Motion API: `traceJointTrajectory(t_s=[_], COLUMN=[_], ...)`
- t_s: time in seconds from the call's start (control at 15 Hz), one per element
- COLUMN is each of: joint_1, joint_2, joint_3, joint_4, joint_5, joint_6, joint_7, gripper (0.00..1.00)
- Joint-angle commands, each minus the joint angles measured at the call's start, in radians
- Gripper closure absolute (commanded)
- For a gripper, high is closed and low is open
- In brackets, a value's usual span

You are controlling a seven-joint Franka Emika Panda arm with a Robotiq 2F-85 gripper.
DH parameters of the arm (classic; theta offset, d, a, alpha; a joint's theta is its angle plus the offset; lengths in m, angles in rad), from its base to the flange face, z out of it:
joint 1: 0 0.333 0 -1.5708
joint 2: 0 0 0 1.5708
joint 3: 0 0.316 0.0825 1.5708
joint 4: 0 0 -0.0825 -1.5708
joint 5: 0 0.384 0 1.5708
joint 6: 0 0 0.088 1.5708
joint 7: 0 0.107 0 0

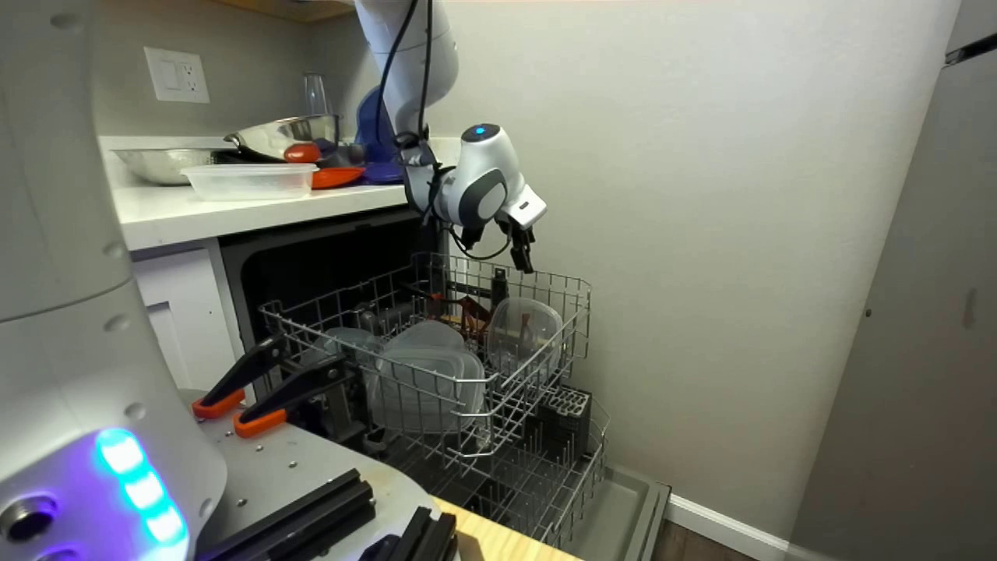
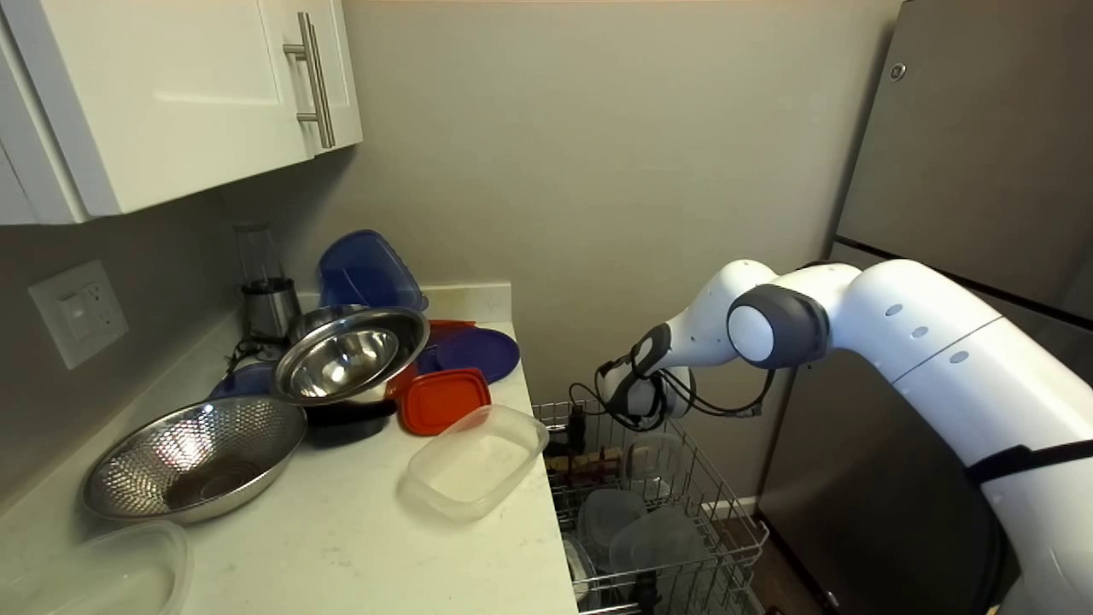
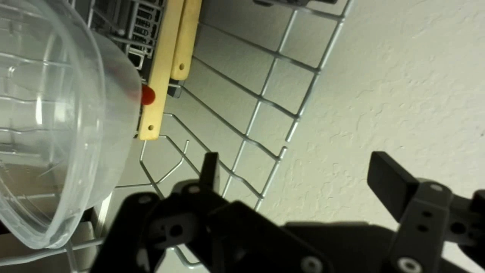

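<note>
in the wrist view, the claw (image 3: 301, 176) has its fingers spread well apart with nothing between them; the gap looks onto the pale wall (image 3: 360, 113) and a bit of the wire rack (image 3: 259, 98). nearest to it is a clear plastic container (image 3: 81, 125), off to the left, past the finger on that side and apart from it. the container's rim runs roughly up and down here, steeply across the line from finger to finger; the frame cuts off its left side. it is see-through, with a thick lipped rim and a hazier wall, and wires show through it. two pale wooden handles (image 3: 161, 76) and a red round tip (image 3: 147, 94) lie just beside it.

in an exterior view, the claw hangs over the wire rack, and the container stands on edge below it, taller than wide, near some frosted tubs (image 1: 424, 378).

in an exterior view, the arm (image 2: 897, 316) hides the claw; the container sits just below the arm's end, across from the surface (image 2: 341, 547) with its red lid (image 2: 444, 400).
</note>
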Motion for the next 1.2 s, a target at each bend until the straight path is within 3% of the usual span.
traceJointTrajectory(t_s=[0.0,0.27,0.47,1.0,1.13], joint_1=[-0.027,-0.008,-0.003,0.0,0.047], joint_2=[-0.119,-0.178,-0.191,-0.15,-0.121], joint_3=[0.065,0.038,0.002,-0.059,-0.123], joint_4=[-0.098,-0.152,-0.178,-0.198,-0.193], joint_5=[0.023,0.031,0.017,-0.006,-0.032], joint_6=[-0.072,-0.247,-0.314,-0.297,-0.274], joint_7=[-0.03,0.028,0.076,0.146,0.181], gripper=[0.0,0.0,0.0,0.0,0.0])
